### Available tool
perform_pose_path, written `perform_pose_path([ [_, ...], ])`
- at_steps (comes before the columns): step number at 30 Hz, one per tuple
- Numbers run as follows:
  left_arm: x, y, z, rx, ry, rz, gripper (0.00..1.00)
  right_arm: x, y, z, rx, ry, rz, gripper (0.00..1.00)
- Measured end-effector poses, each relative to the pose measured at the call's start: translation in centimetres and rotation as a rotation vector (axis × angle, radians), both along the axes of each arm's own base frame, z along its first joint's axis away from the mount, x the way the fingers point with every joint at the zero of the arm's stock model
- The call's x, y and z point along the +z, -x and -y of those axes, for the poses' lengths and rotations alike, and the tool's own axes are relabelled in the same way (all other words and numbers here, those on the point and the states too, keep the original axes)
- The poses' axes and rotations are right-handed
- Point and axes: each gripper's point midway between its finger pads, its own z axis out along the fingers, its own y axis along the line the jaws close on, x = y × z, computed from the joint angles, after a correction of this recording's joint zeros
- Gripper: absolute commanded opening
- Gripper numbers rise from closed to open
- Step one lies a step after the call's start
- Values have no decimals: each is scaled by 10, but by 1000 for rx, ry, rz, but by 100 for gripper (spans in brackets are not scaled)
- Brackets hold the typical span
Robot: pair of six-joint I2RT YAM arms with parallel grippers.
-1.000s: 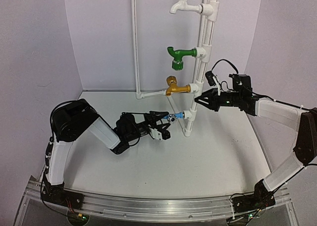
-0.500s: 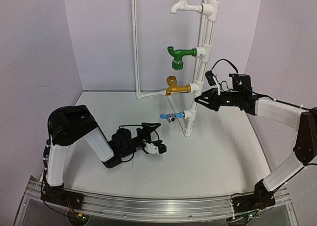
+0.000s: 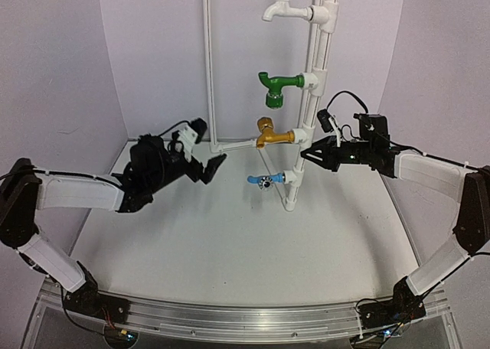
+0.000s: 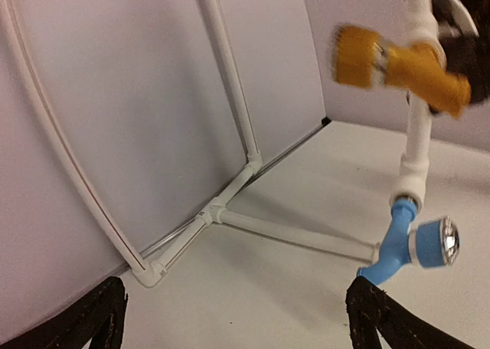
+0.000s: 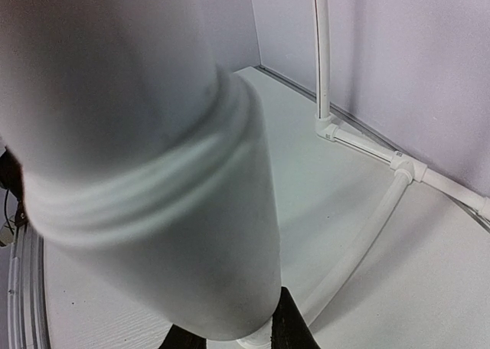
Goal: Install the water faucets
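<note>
The small sky-blue water faucet [image 3: 265, 180] with its silvery end sits on the lowest fitting of the white upright pipe [image 3: 314, 66], spout toward the left. The left wrist view shows the faucet [image 4: 417, 246] at the right, off beyond the right finger. My left gripper [image 3: 213, 167] hangs open and empty to the left of the faucet, apart from it, its black fingertips [image 4: 99, 318] wide apart. My right gripper [image 3: 308, 154] is shut on the upright pipe [image 5: 145, 158] just above the blue faucet's fitting, dark fingertips [image 5: 295, 326] on either side.
A white tap [image 3: 283, 12], a green tap [image 3: 277, 85] and a gold tap [image 3: 272, 132] are mounted higher on the same pipe. A thin white pipe frame [image 3: 208, 66] stands behind, with floor pipes [image 4: 230, 203] along the back wall. Lilac walls close in the white tabletop [image 3: 245, 249].
My left gripper opened off the blue faucet, drew back, then swung up and to the back left. The faucet stayed on its fitting. The right arm has not moved.
</note>
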Motion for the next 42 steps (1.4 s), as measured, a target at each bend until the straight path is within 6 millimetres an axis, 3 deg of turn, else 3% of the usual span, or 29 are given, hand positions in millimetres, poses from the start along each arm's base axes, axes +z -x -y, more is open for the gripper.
perform_pose_path([
  [2, 31, -13, -22, 9, 186, -141, 100, 0, 0, 0, 0, 0, 0, 0],
  [5, 36, -15, -32, -31, 396, -373, 100, 0, 0, 0, 0, 0, 0, 0],
  [8, 7, -7, -14, -104, 569, -697, 100, 0, 0, 0, 1, 0, -1, 0],
  [11, -35, 0, 4, -125, 693, -1005, 100, 0, 0, 0, 2, 0, -2, 0],
  [16, -81, 8, 26, -139, 857, -1364, 100, 0, 0, -1, 3, -1, -3, 0],
  [20, -89, 18, 47, -194, 911, -1484, 100, 0, 0, -1, 5, -1, -4, 0],
  [26, -75, 33, 91, -346, 934, -1559, 100, 0, -1, -2, 12, -4, -6, 0],
  [30, -70, 28, 100, -387, 964, -1574, 99, 0, -1, -2, 12, -4, -7, 0],
  [36, -62, 22, 113, -435, 977, -1579, 82, 0, -1, -2, 14, -4, -8, 0],
  [42, -70, 26, 125, -468, 959, -1594, 63, 0, -1, -2, 15, -4, -8, 0],
])
